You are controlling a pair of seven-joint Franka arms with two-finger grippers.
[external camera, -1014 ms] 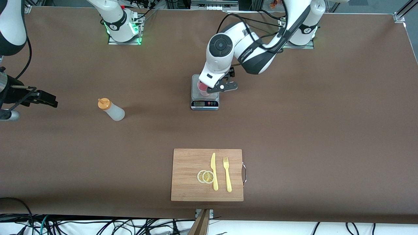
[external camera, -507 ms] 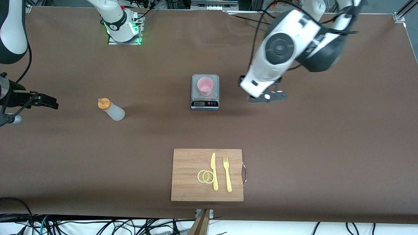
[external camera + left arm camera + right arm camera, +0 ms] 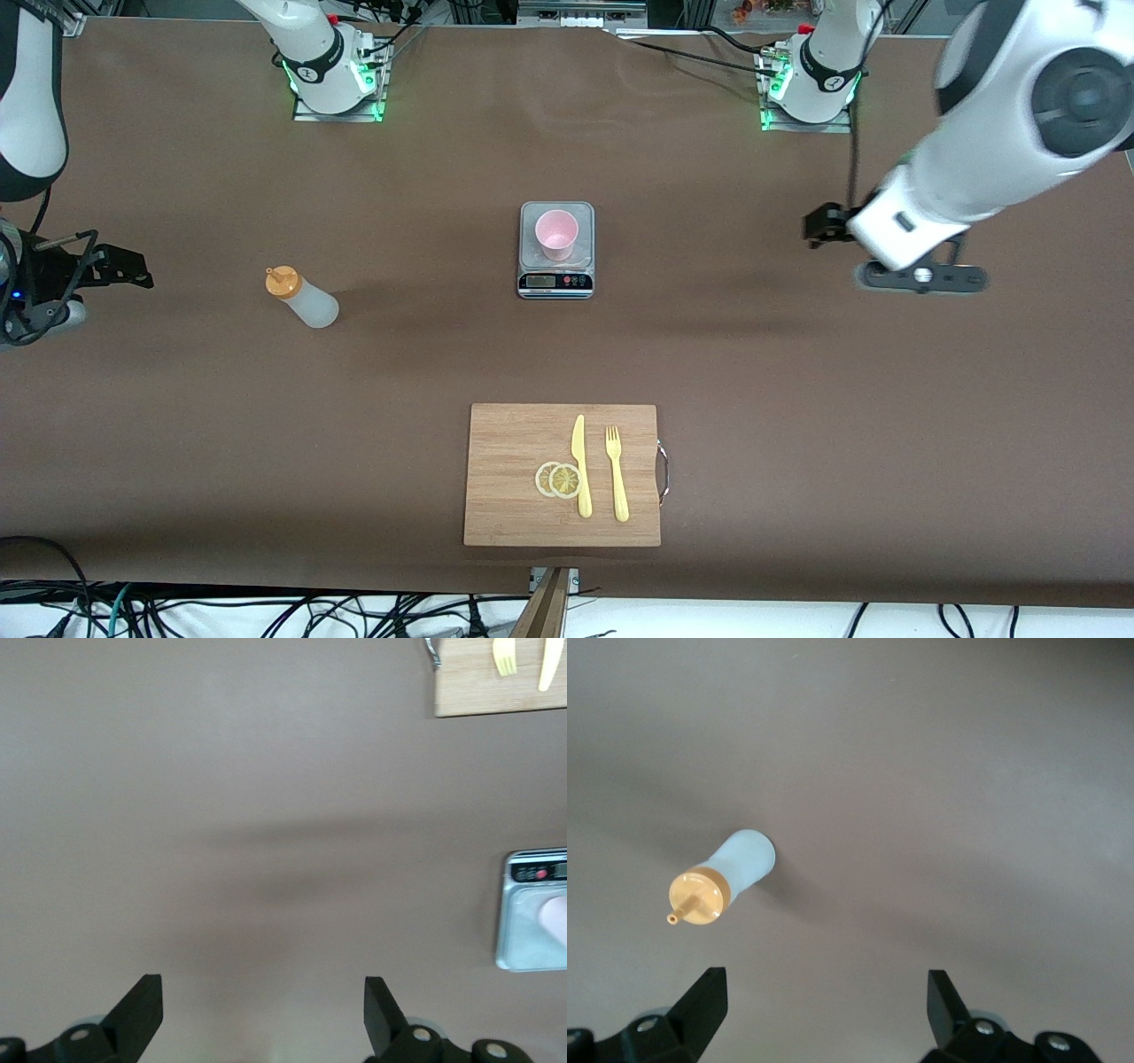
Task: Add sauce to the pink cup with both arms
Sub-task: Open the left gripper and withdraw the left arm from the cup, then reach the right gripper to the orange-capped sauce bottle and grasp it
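Standing upright on the grey scale (image 3: 555, 252) mid-counter is the pink cup (image 3: 556, 235), nothing touching it. Sauce bottle (image 3: 301, 299) w/ orange cap stands on the brown counter (image 3: 797, 399), well apart from the scale, toward the right arm's end. Left gripper (image 3: 263, 1010) hangs over bare counter toward the left arm's end, fingers (image 3: 142, 1005) spread wide, holding nothing. Right gripper (image 3: 824, 1005) hovers at the counter's edge near the bottle, fingers (image 3: 704, 999) also wide apart & empty; bottle shows in its wrist view. Nearer the front camera: wooden cutting board (image 3: 514, 505) w/ yellow knife (image 3: 580, 465), fork (image 3: 616, 474) & two lemon slices (image 3: 558, 479).
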